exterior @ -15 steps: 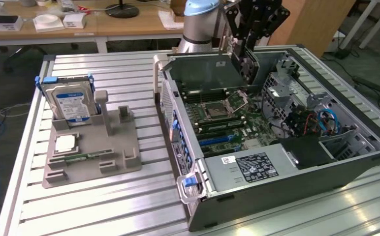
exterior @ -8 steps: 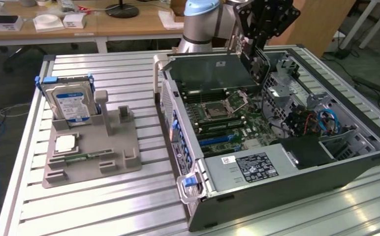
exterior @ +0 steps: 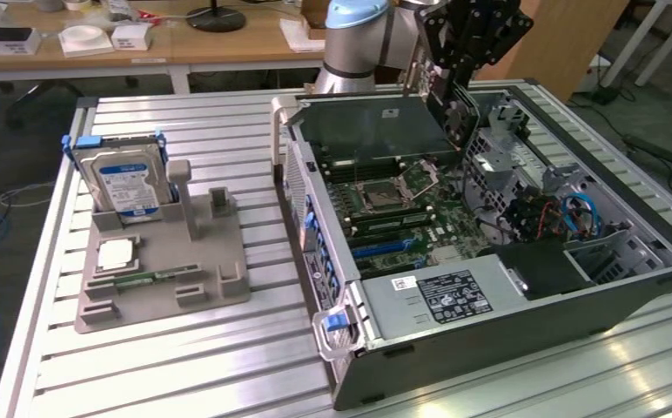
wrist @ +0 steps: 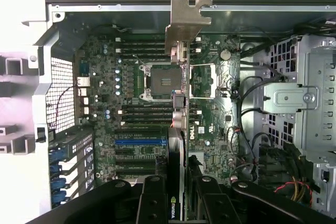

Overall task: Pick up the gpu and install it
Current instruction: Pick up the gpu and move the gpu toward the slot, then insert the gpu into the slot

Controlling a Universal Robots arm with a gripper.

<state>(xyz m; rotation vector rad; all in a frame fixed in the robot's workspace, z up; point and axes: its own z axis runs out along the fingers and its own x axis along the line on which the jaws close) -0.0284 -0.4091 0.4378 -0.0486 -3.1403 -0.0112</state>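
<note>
While the pick-up looked done and the install was the step in hand, the claw point(wrist: 181, 205) was clamped on the gpu point(exterior: 371, 129), pinching the card by one end. And there it hung, above the open case point(exterior: 522, 313), edge-on in the wrist view, running straight out from the claw to its silver bracket point(wrist: 186, 20) at the far end. Beneath the claw sat the motherboard point(wrist: 131, 103), and the card looked clear of it, not seated in anything, as far as I could judge. The blue slot point(wrist: 139, 142) lay off to one side of the card's line rather than under it, so this read as carrying and lining up, not pressing home. What the next move called for, by my reckoning: the contact edge brought square over a slot, the bracket matched to the case's rear wall, then a straight, even push with no twist, since the cables point(wrist: 247, 98) crowded close beside the claw. Well apart from the claw, out on the surface point(exterior: 197, 348), the hard drive point(exterior: 127, 183) stood upright in its grey holder point(exterior: 162, 279).
</note>
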